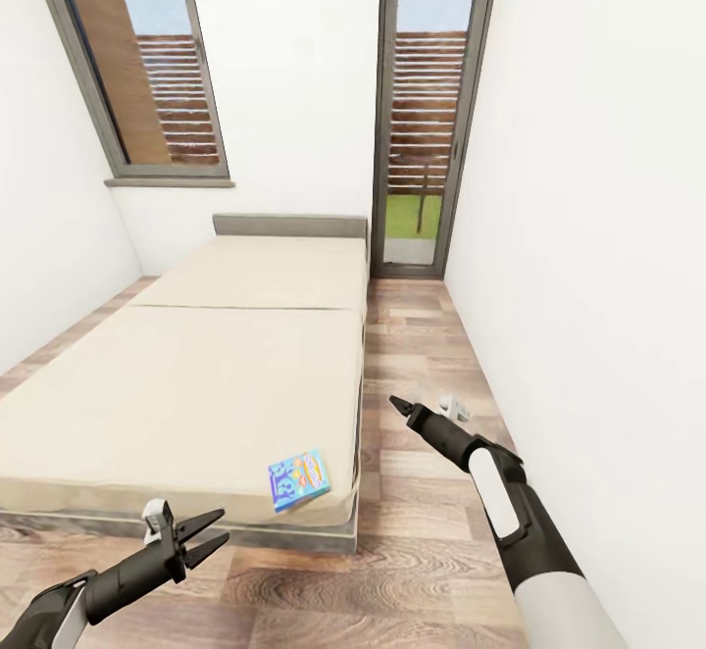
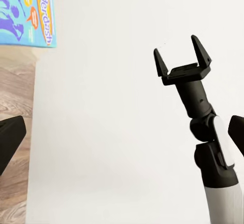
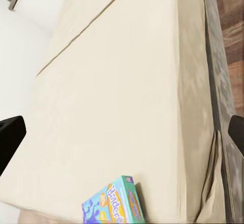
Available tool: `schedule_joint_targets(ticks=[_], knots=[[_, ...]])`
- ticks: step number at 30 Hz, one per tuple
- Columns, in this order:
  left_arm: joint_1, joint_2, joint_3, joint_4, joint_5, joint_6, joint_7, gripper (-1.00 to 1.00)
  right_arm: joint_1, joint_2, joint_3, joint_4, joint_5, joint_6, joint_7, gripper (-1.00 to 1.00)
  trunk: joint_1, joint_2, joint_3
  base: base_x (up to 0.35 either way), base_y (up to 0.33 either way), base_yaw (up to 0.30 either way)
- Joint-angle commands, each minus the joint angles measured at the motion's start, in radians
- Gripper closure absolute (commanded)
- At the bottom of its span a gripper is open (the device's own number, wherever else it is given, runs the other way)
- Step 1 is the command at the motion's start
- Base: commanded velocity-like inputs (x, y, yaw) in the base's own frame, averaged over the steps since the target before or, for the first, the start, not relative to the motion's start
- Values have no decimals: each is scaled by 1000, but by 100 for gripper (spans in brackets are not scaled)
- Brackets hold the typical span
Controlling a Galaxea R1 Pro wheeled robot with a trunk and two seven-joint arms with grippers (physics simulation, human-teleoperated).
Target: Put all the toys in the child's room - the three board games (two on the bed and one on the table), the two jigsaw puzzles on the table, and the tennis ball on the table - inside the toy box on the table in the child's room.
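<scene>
Left gripper (image 1: 211, 536) hangs low over the wood floor (image 1: 412, 551) just short of the bed (image 1: 196, 374), fingers spread, nothing held. Right gripper (image 1: 400, 406) is beside the bed's right edge, fingers apart and empty (image 2: 183, 56). Blue board game (image 1: 298, 478) lies flat on the mattress at its near right corner, between both grippers.

Matt cream cloth covers the mattress (image 1: 196, 384); the game box (image 1: 299, 478) has a glossy printed cover, the floor (image 1: 412, 531) is grained wood plank, walls (image 1: 588, 237) smooth white.
</scene>
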Motion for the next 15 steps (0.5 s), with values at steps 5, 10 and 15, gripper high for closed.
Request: schedule_joint_targets(ticks=[5, 10, 15], knots=[[0, 3, 1, 0, 1, 11, -7, -100, 26, 1, -14, -1, -7, 6, 5, -100, 19, -36, -17, 0, 0, 0], [0, 29, -1, 0, -1, 14, -49, -100, 34, 1, -38, -1, -42, 7, 18, -100, 38, -71, -32, 0, 0, 0], [0, 39, -6, 0, -5, 16, -103, -100, 36, 1, -46, -1, -61, 7, 30, -100, 57, -106, -48, 0, 0, 0]])
